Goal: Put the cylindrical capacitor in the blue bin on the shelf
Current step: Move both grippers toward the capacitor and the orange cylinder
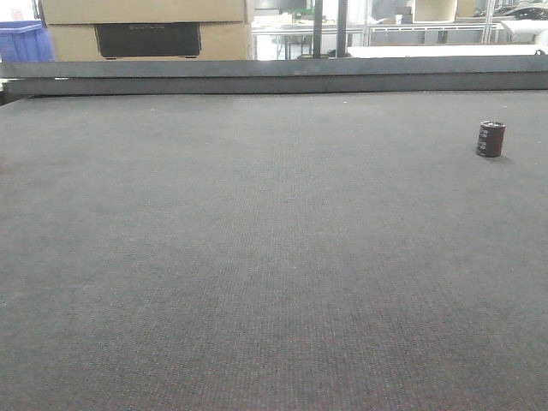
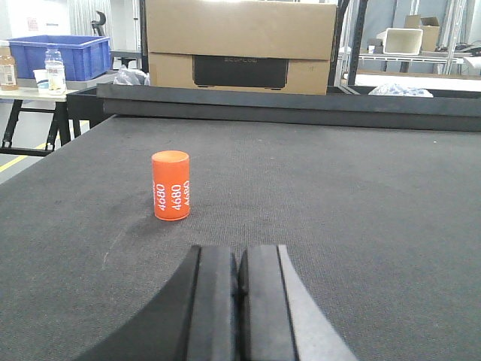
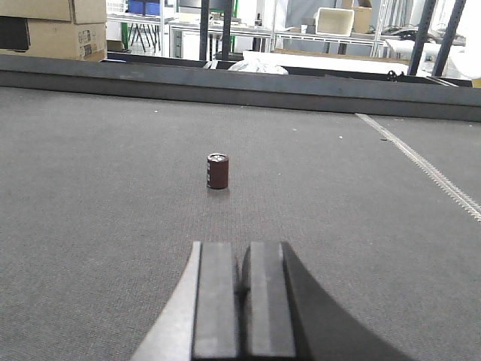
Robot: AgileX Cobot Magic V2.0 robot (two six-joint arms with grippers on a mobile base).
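Note:
The cylindrical capacitor [image 1: 491, 139] stands upright on the dark grey table mat at the far right; it is dark brown with a lighter top. In the right wrist view the capacitor [image 3: 217, 171] stands well ahead of my right gripper [image 3: 242, 282], which is shut with nothing held. My left gripper [image 2: 239, 286] is shut and empty too, low over the mat. A blue bin [image 2: 56, 56] sits on a side table at the far left, also seen as the blue bin [image 1: 24, 40] in the front view. The shelf is in view behind the table.
An orange cylinder marked 4680 [image 2: 171, 185] stands ahead-left of my left gripper. A cardboard box [image 2: 239, 45] sits beyond the table's raised back rail [image 1: 274, 77]. Bottles [image 2: 54, 71] stand by the bin. A ridged strip [image 3: 421, 162] runs along the mat's right side.

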